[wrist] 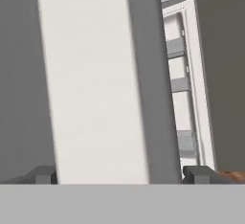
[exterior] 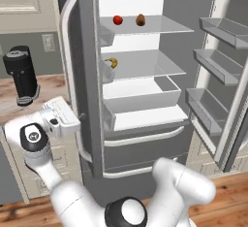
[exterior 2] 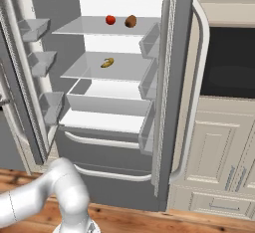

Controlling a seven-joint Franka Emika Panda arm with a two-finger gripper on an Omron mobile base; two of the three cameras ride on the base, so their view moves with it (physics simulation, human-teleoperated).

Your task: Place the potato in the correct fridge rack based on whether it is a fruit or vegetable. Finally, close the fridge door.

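Potato (exterior: 140, 20) sitting on top fridge rack (exterior: 164, 26) beside red fruit (exterior: 117, 20); gripper (wrist: 119, 174) gaping empty, facing left door (exterior: 82, 75); door-closing step next.

A red apple (exterior: 117, 20) sits up top, a banana (exterior: 112, 62) one shelf lower, a black coffee maker on the counter.

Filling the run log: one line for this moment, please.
potato: on top fridge rack, beside red fruit | gripper: open, empty, at left door | doors: open
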